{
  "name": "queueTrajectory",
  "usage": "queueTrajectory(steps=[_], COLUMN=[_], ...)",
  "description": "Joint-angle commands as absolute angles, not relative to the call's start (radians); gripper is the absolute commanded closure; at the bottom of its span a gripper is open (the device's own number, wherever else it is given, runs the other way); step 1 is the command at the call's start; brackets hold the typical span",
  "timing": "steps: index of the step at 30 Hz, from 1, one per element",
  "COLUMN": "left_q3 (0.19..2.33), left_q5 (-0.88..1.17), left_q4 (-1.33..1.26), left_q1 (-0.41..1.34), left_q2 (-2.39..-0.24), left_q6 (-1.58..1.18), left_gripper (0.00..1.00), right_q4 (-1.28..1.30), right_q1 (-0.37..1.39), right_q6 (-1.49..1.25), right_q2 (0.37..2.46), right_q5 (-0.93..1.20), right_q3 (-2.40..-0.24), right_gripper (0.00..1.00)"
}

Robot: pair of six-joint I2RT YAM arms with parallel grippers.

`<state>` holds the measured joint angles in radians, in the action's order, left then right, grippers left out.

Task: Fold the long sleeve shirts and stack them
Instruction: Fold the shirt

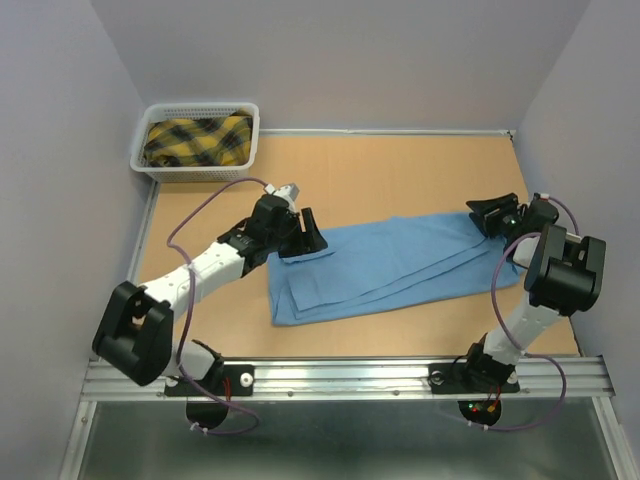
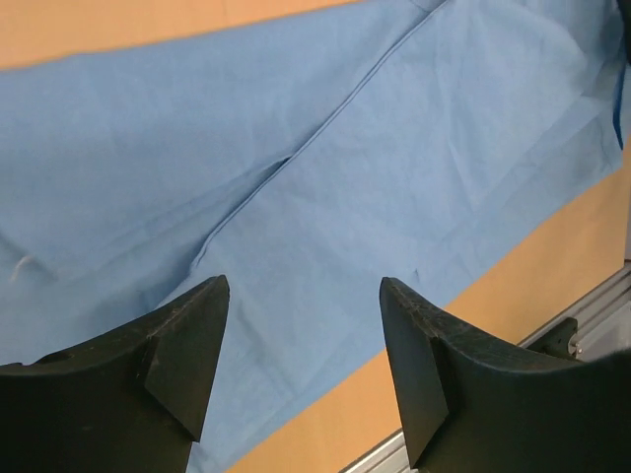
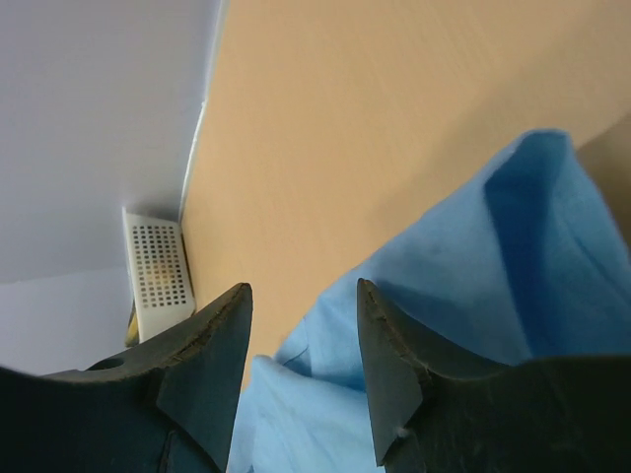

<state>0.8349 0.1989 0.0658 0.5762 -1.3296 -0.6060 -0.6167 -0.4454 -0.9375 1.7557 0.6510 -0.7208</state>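
Observation:
One of the long sleeve shirts (image 1: 390,265), plain light blue, lies on the table folded into a long band running left to right. My left gripper (image 1: 308,238) hovers at its left end, open, and the left wrist view shows nothing between the fingers of the left gripper (image 2: 301,284), only flat blue cloth (image 2: 375,168) below. My right gripper (image 1: 492,218) is at the shirt's right end. In the right wrist view the right gripper (image 3: 301,288) has its jaws apart, with rumpled blue cloth (image 3: 463,286) lying under and between them.
A white perforated basket (image 1: 250,120) holding a yellow and black plaid cloth (image 1: 197,141) stands in the far left corner, and the basket (image 3: 158,271) also shows in the right wrist view. Grey walls enclose three sides of the wooden table (image 1: 400,180). A metal rail (image 1: 350,375) runs along the near edge.

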Motion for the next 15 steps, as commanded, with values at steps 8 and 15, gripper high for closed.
queueTrajectory(steps=[8,15], left_q3=[0.79,0.66], left_q5=[0.262,0.273], left_q4=[-0.19,-0.209], left_q1=[0.537,0.523], left_q2=[-1.615,-1.543], left_q6=[-0.637,-0.675], left_gripper=[0.36,0.36], right_q4=[-0.834,-0.83], right_q1=[-0.472,-0.482], right_q6=[-1.003,-1.029], right_q2=[1.959,1.873], right_q5=[0.626,0.658], right_q3=[-0.775,-0.778], right_gripper=[0.48,0.48])
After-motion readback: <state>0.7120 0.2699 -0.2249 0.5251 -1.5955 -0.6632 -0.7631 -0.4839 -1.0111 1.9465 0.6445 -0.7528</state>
